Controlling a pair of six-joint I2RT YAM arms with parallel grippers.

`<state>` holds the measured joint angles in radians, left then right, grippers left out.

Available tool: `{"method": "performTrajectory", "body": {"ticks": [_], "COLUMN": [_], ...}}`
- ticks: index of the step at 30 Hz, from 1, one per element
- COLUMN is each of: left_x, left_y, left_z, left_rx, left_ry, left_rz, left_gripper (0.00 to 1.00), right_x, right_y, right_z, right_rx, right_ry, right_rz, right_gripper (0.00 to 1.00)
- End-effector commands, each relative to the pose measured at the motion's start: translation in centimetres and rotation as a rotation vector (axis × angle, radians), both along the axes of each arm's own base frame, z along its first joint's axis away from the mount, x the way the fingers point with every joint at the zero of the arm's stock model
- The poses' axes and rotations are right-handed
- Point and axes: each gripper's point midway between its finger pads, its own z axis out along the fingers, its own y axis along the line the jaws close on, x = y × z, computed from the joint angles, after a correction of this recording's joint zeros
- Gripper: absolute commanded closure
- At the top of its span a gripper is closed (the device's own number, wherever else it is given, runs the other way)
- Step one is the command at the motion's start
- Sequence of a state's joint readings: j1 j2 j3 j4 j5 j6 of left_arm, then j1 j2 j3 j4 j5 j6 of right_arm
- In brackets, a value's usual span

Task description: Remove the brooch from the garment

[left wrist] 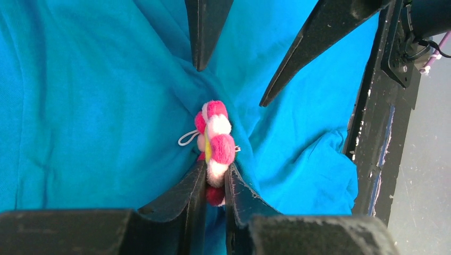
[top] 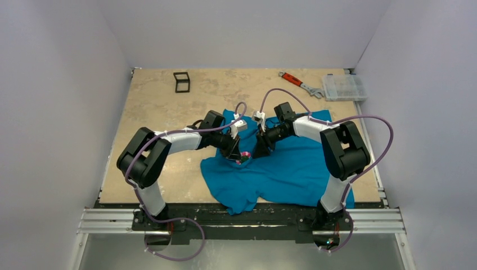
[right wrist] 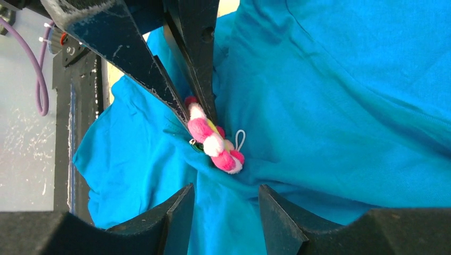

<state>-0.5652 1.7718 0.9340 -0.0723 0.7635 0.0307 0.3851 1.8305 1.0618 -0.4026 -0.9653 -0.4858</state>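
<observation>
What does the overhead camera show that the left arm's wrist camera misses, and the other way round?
Only overhead: both whole arms, a red-handled wrench, a clear plastic box and a black frame at the far edge. Only left wrist: fluffy pink and white petals and a white loop on the brooch, pinched by the left gripper. Both: the teal shirt, the brooch, the right gripper.

upper right: red-handled wrench (top: 300, 84) lying flat, just left of a clear plastic compartment box (top: 345, 87) by the table's far right corner | upper left: small black square frames (top: 181, 82), apparently touching | centre: teal shirt | bottom: aluminium rail (top: 107, 220) along near edge
</observation>
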Motion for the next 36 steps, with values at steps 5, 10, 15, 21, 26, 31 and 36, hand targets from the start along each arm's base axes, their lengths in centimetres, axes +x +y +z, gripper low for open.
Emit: {"method": "performTrajectory", "body": {"ticks": [5,10,15,21,26,31,36], "left_x": [0.1,1.0,1.2,1.4,1.4,1.7,1.9], "left_y": [-0.3,0.0,0.1,0.4,0.6,0.6,0.4], "left_z": [-0.2,1.1,3.6,4.7,5.5,5.7,6.2], "left_rx": [-0.035,-0.036,-0.037,0.013,0.009,0.015,0.010], "left_ry": [0.025,-0.017,-0.061,-0.048,-0.087,-0.120,-0.145], "left_rz": [-0.029,-0.012,-0.029,-0.065,-0.094,-0.119,-0.142], "left_gripper": [1.00,1.00,1.00,1.00,1.00,1.00,1.00], "right_x": [0.7,0.8,0.7,1.0,1.3,0.9,0.6], "right_y": [1.4,1.5,1.5,2.1,2.9,3.8,4.8], "right_z": [1.9,1.9,2.3,4.2,5.6,6.0,5.8], "right_rx": [0.091,0.091,0.095,0.134,0.177,0.191,0.190], "right_ry": [0.007,0.007,0.009,-0.013,-0.028,-0.043,-0.057], "right_rz": [0.008,0.002,0.006,0.008,0.006,0.032,0.050], "right_gripper": [0.47,0.46,0.46,0.44,0.47,0.52,0.65]}}
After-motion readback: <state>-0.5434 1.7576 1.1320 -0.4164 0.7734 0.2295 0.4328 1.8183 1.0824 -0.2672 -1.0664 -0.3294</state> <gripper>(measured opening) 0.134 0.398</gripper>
